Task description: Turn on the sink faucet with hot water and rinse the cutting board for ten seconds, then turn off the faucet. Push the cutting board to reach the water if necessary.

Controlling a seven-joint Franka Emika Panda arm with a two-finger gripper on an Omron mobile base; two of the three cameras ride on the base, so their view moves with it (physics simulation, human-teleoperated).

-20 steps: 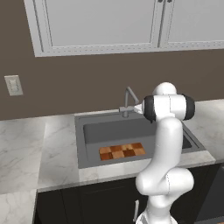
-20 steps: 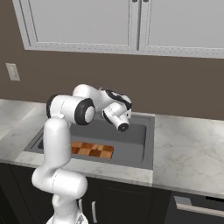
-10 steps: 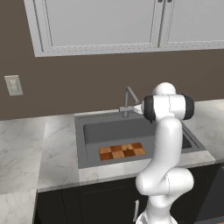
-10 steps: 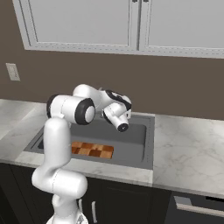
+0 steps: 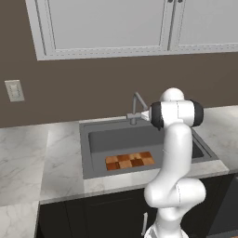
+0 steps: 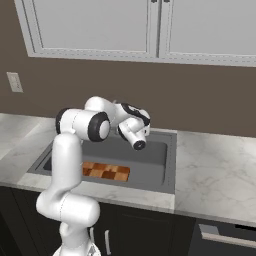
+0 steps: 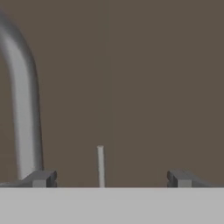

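No readable markings. The checkered wooden cutting board [image 5: 129, 161] lies flat in the dark rectangular sink [image 5: 94, 140]. The gripper [image 7: 109, 178], jaws spread wide, faces the silver gooseneck faucet [image 7: 22, 109]; the thin rod between its tips is probably the lever.

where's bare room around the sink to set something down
Free: the marble counter left of the sink, out toward the wall outlet, and the wide stretch of counter right of the basin. Inside, the floor behind the cutting board is bare. Crowded: by the faucet, where the tool sits open.
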